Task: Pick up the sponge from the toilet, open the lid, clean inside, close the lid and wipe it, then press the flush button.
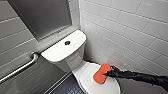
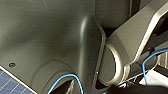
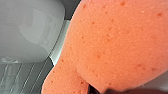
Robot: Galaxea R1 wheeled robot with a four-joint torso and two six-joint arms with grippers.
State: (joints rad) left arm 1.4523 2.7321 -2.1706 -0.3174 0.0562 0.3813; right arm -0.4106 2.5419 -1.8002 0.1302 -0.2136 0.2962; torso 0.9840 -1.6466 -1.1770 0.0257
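The white toilet (image 1: 65,53) stands in the corner, and the small dark flush button (image 1: 67,42) sits in the middle of its tank top. The oval lid (image 1: 86,75) is down over the bowl. The orange-red sponge (image 1: 102,73) rests against the lid's right side. My right gripper (image 1: 108,73) reaches in from the right on a black arm and is shut on the sponge. In the right wrist view the sponge (image 3: 112,45) looms large, with glossy white ceramic (image 3: 30,30) behind it.
A steel grab bar (image 1: 20,67) runs along the left tiled wall below a grey metal panel (image 1: 42,15). The white tiled wall (image 1: 130,30) stands close on the toilet's right. Dark small-tiled floor (image 1: 65,87) lies left of the bowl.
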